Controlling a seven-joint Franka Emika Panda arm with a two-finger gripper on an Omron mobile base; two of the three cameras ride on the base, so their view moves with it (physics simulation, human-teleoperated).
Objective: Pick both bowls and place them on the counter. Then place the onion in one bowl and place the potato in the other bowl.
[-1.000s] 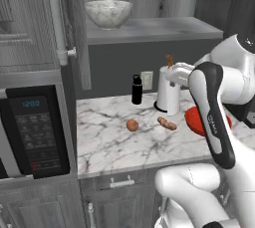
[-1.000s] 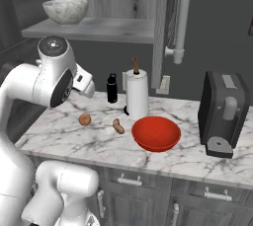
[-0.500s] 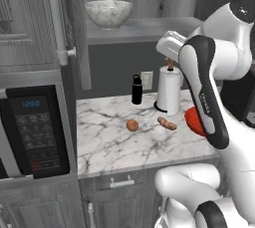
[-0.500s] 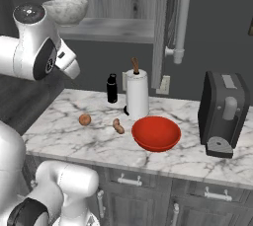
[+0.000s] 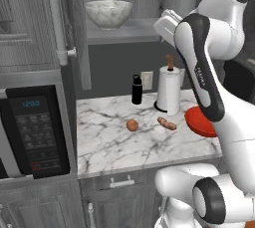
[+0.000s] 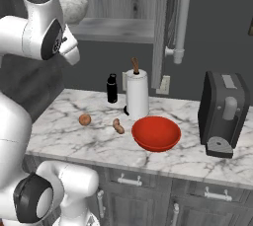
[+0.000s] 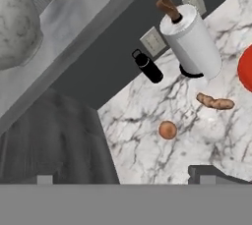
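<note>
Gripper (image 7: 123,180) raised near shelf height, fingers spread fully apart, holding nothing. Marble bowl (image 5: 108,13) on grey shelf (image 5: 130,31). Red bowl (image 6: 156,133) on counter (image 6: 69,136); potato (image 6: 118,127) just beside it, onion (image 6: 85,120) further left

The marble bowl (image 5: 108,13) is being carried by the shelf (image 5: 130,31) above the counter (image 5: 114,142). On the counter, the onion (image 5: 132,125) is being flanked on its right by the potato (image 5: 167,123), with the wide bowl (image 6: 155,133) further right. The bottle (image 5: 137,89) and paper towel roll (image 5: 169,90) are being kept behind them, the coffee machine at the far right.
</note>
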